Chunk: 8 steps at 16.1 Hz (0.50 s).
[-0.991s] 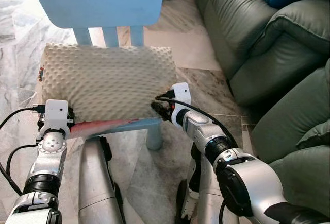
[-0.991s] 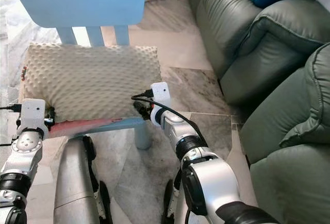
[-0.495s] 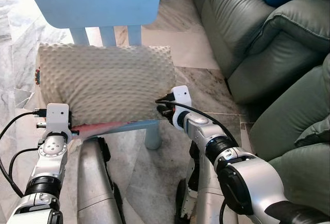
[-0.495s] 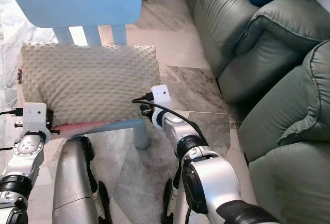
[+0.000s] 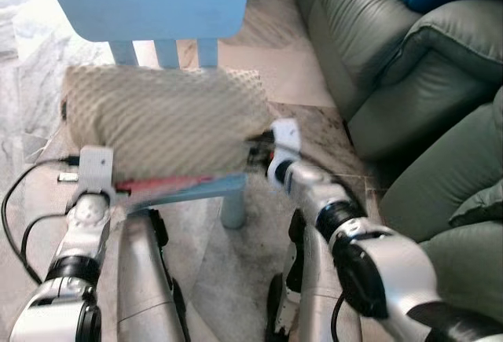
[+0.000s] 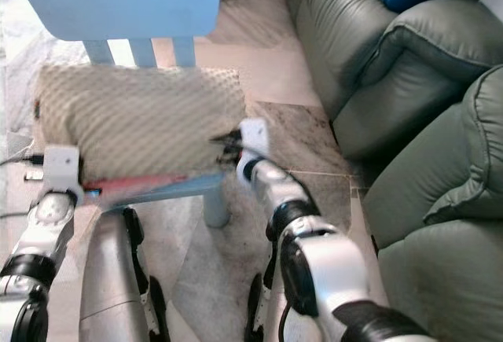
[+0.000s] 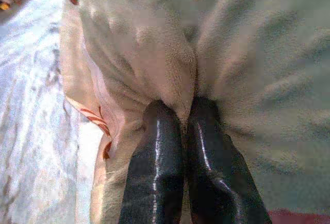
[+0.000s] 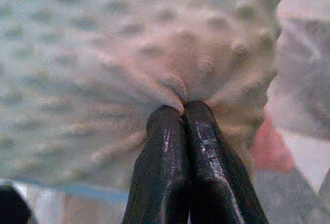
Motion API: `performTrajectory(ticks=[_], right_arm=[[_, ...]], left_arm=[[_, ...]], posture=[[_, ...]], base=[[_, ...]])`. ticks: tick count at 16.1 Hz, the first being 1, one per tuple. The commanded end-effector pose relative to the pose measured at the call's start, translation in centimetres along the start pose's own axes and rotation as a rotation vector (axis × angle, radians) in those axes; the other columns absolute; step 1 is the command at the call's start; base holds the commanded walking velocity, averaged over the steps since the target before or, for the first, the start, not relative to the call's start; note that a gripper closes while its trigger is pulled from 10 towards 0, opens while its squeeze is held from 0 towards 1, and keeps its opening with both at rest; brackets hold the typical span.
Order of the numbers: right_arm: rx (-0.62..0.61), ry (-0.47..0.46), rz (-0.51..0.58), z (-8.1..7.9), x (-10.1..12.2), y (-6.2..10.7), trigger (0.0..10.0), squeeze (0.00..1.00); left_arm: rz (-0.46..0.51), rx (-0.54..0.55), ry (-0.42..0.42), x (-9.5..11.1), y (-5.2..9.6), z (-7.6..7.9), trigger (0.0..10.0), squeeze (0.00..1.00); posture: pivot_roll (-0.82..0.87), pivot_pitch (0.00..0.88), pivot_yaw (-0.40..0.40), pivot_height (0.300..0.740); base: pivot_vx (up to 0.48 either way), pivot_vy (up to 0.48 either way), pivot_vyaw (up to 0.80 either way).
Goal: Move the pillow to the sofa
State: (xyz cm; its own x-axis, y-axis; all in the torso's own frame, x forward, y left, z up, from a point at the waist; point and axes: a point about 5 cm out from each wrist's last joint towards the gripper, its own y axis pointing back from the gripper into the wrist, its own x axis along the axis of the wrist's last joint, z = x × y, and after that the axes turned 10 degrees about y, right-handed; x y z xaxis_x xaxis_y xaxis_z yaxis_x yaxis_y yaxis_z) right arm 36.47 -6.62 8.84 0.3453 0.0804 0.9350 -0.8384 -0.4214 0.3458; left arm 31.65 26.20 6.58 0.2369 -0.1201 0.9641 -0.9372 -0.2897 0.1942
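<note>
1. the bumpy cream pillow [image 5: 161, 122] lies across the seat of a light blue chair [image 5: 149, 0], its long side toward the robot, so both short ends are open to the arms.
2. the left gripper [image 7: 188, 118] has its black fingers closed together on a fold of the pillow's cover at the left end; the fabric bunches between the tips, which suggests a firm pinch rather than a touch.
3. the right gripper [image 8: 180, 113] is likewise pressed shut on a gathered fold at the pillow's right end, near the chair's front corner.
4. holding both ends at once likely keeps so wide and soft a thing level and stops it sagging or dragging when it comes off the seat.
5. a red and blue strip [image 5: 177, 186] shows along the seat's front edge under the pillow; what it is cannot be told.
6. the green leather sofa [image 5: 409, 67] stands to the robot's right, across a stretch of marble floor [image 5: 236, 279], so the pillow must be lifted and carried that way.
</note>
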Motion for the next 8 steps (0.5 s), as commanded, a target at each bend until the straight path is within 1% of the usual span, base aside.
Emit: performTrajectory(ticks=[1,2,3,4,5,6,7,8], right_arm=[[-0.035,-0.006,0.059,1.2,1.2,0.2,0.0,0.00],[-0.024,0.028,0.100,1.8,1.7,0.4,0.0,0.00],[-0.024,0.050,0.141,2.5,2.0,0.8,0.0,0.00],[-0.038,0.051,0.207,3.5,1.6,1.6,0.0,0.00],[-0.093,0.012,0.243,4.7,0.5,2.6,0.0,0.00],[-0.131,0.016,0.267,5.2,-0.3,3.5,0.0,0.00],[-0.197,0.025,0.316,5.7,-1.6,5.4,0.0,0.00],[-0.251,0.062,0.350,5.5,-2.5,7.5,0.0,0.00]], left_arm=[[0.081,-0.038,-0.020,1.4,0.0,1.3,0.0,0.00],[0.157,-0.042,-0.002,2.9,0.0,1.6,0.0,0.00],[0.204,-0.042,0.025,3.8,0.2,1.8,0.0,0.00],[0.272,-0.081,0.068,4.6,1.3,2.3,0.0,0.00],[0.290,-0.114,0.082,4.6,2.2,2.9,0.0,0.00],[0.291,-0.134,0.100,4.3,3.0,3.0,0.0,0.00],[0.267,-0.194,0.152,3.6,4.2,3.7,0.0,0.00],[0.236,-0.304,0.207,3.0,5.3,4.4,0.0,0.00]], posture=[[0.07,0.024,-0.132,0.453],[0.07,0.000,-0.126,0.453],[0.06,0.000,-0.115,0.453],[0.04,0.000,-0.105,0.453],[0.04,0.000,-0.092,0.453],[0.03,0.000,-0.085,0.453],[0.03,0.000,-0.085,0.453],[0.03,0.000,-0.090,0.453]], base=[[0.000,0.000,0.00],[0.000,0.000,0.00],[0.000,0.000,0.00],[0.000,0.000,0.00],[0.000,0.000,0.00],[0.000,0.000,0.00],[0.000,0.000,0.00],[0.000,0.000,0.00]])
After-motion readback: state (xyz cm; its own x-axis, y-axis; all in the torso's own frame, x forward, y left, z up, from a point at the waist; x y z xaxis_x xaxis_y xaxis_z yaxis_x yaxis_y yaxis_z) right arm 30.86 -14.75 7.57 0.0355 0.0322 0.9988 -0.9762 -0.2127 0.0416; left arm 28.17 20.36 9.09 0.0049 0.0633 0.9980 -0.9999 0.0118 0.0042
